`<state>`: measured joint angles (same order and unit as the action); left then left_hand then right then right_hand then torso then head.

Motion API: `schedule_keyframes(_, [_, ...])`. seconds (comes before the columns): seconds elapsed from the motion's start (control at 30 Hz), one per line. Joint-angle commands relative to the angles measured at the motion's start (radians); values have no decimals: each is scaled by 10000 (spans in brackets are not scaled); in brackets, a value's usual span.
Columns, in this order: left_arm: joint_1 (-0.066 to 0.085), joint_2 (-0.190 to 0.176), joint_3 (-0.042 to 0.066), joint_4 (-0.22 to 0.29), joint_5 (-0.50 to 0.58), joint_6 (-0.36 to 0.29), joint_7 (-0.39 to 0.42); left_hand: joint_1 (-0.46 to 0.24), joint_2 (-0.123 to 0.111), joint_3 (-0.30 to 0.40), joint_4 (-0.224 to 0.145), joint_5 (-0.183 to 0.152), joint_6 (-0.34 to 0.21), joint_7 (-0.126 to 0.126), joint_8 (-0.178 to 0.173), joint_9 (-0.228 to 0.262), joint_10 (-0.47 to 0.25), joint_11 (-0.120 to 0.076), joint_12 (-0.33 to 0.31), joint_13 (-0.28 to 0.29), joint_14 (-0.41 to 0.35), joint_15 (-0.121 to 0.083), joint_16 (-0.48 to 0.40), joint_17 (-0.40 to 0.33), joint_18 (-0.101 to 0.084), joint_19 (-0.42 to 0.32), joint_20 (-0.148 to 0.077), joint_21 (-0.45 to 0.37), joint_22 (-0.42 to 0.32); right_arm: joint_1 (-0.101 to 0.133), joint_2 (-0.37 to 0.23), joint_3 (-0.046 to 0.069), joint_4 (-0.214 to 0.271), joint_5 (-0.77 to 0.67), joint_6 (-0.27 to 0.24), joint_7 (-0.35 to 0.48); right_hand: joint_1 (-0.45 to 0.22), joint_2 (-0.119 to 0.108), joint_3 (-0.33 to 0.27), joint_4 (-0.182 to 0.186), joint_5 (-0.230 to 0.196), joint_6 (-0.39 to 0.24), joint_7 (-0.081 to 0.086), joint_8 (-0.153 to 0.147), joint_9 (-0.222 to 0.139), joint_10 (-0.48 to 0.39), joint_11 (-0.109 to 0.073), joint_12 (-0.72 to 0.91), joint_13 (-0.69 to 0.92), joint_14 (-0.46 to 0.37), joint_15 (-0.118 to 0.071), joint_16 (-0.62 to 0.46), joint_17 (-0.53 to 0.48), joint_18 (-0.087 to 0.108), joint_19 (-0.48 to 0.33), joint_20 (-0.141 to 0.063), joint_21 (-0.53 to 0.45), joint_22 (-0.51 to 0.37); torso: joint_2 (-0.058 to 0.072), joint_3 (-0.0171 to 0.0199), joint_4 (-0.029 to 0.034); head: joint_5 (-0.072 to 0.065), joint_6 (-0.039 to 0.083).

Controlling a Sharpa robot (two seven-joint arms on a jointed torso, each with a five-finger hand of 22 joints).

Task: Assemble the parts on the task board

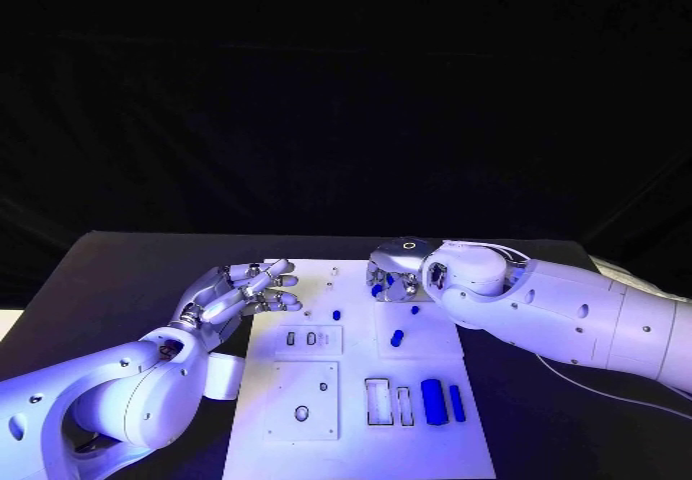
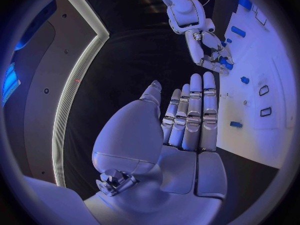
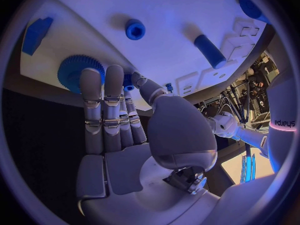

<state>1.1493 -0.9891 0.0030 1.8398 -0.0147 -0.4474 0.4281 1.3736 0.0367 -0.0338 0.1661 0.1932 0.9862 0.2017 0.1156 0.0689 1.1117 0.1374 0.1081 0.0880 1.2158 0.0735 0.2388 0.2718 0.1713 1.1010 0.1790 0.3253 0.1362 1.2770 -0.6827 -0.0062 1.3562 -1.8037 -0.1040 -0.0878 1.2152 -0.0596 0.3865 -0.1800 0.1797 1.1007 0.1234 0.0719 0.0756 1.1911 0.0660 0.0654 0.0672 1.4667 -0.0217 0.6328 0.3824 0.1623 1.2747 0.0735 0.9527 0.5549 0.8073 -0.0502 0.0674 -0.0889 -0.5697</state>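
Matte black table, flat and broad. In its middle, smooth white rectangular task board with slots and raised plates. Left hand, silver, jointed metal, hovering at board's left edge, fingers straight and apart, holding nothing. Right hand over board's far end, fingertips touching a small blue part; grip not clear. Toothed blue disc just beside. Rounded blue bars lying near front edge.

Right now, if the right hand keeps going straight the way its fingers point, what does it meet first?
Probably the round blue toothed gear on the white task board: the right hand points its fingertips at it in the right wrist view. Depth is unclear, so contact may be close.
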Motion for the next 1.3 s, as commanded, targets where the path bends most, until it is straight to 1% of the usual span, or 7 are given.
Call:
schedule_keyframes(0.03, [14,-17,9,50,14,154,-35,80,31,9,-56,11,-34,67,-33,-10,-24,58,-59,-15,21,55,-19,14,103,68,33,55,3,-11,-6,-8,15,-144,68,-32,109,211,124,62,-249,186,-32,100,33,219,-34,70,34,59,-49,121,75,-1,108,-11,296,377,34,-19,29,-33,-35])
schedule_keyframes(0.17, [14,-29,9,51,14,168,-55,92,37,16,-67,12,-38,70,-41,-11,-29,61,-70,-16,18,56,-23,25,102,68,33,55,2,-11,-58,-8,78,-162,-373,-15,472,409,524,11,-687,571,-94,241,136,644,-144,146,84,120,-132,380,258,-152,402,-82,1113,1469,80,-27,71,-42,-18])
schedule_keyframes(0.57, [14,-52,9,40,14,220,-90,101,38,19,-78,11,-42,73,-48,-10,-33,63,-80,-17,14,58,-29,36,102,66,34,54,1,-1,-241,9,446,-6,-2014,-154,771,436,1127,5,-1164,742,-58,242,258,920,-169,28,108,-1,-146,730,536,-246,416,-112,1779,2236,138,-66,110,-24,23])
schedule_keyframes(0.73, [14,-56,9,45,14,252,-98,109,31,19,-90,11,-45,75,-54,-10,-38,66,-90,-19,8,61,-35,45,101,63,35,52,-1,28,-103,14,359,36,-2230,-359,785,396,1202,9,-1162,710,-37,210,265,894,-151,-1,101,-18,-135,778,573,-258,407,-104,1864,2333,176,-65,124,-20,84])
schedule_keyframes(0.93, [14,-23,9,40,14,371,-105,178,55,69,-158,43,-55,85,-88,-8,-54,76,-143,-23,-40,74,-80,100,97,34,43,37,-11,53,246,16,64,-92,-2587,-732,773,339,1308,44,-1139,652,-4,151,270,823,-117,-28,85,-61,-110,833,618,-260,360,-82,1936,2389,189,-84,168,-48,69])
schedule_keyframes(1.13, [14,-7,8,19,14,382,-96,181,55,71,-162,46,-56,87,-91,-8,-55,78,-147,-24,-45,75,-84,104,96,31,44,36,-12,65,586,17,-218,-117,-2930,-792,773,290,1379,58,-1112,614,21,112,273,770,-96,-34,74,-88,-94,864,645,-260,328,-68,1980,2421,215,-91,156,-69,110])
schedule_keyframes(1.3, [14,12,8,10,14,387,-92,180,49,71,-167,46,-59,91,-97,-8,-58,82,-155,-25,-56,79,-93,112,95,23,46,32,-14,69,817,17,-393,-84,-2932,-746,773,269,1454,80,-1035,594,33,84,279,737,-81,-29,68,-109,-82,894,669,-259,299,-53,2018,2448,238,-99,189,-63,117])
